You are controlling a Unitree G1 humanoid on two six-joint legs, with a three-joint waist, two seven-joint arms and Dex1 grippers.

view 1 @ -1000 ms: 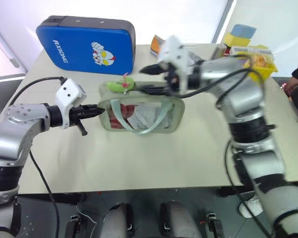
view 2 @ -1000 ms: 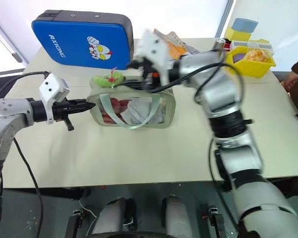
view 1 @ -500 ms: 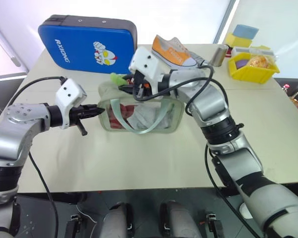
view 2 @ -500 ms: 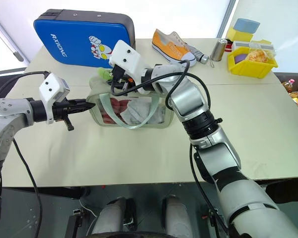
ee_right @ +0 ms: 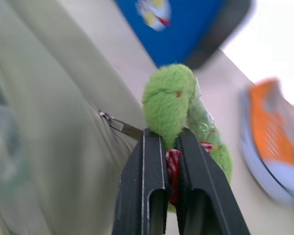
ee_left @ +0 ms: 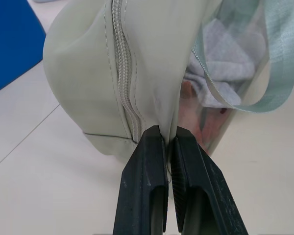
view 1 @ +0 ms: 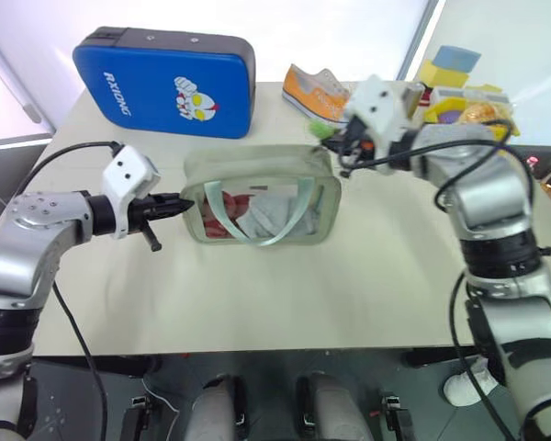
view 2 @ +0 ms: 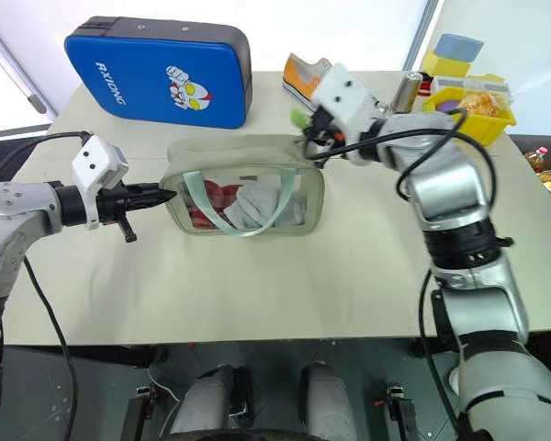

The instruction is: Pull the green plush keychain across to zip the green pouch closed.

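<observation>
The pale beige counter (view 1: 257,303) carries a big blue hard case with a cartoon print (view 1: 161,83) at the back, well clear of the work. In front of it lies the pale sage-green soft zip pouch with a clear window (view 1: 260,209). Half a second ago the right claw (view 1: 342,140) was at the pouch's left end; now it sits at the right end, so the zip looks drawn nearly or fully shut. An orange canvas shoe (view 1: 317,89) lies just behind that claw and a yellow bin (view 1: 477,115) further right, neither blocking the pull. The left claw (ee_left: 167,147) stays pinched shut on the pouch's left-end fabric, anchoring it. The right claw is clamped on the small lime-green fuzzy keychain (ee_right: 172,105).
</observation>
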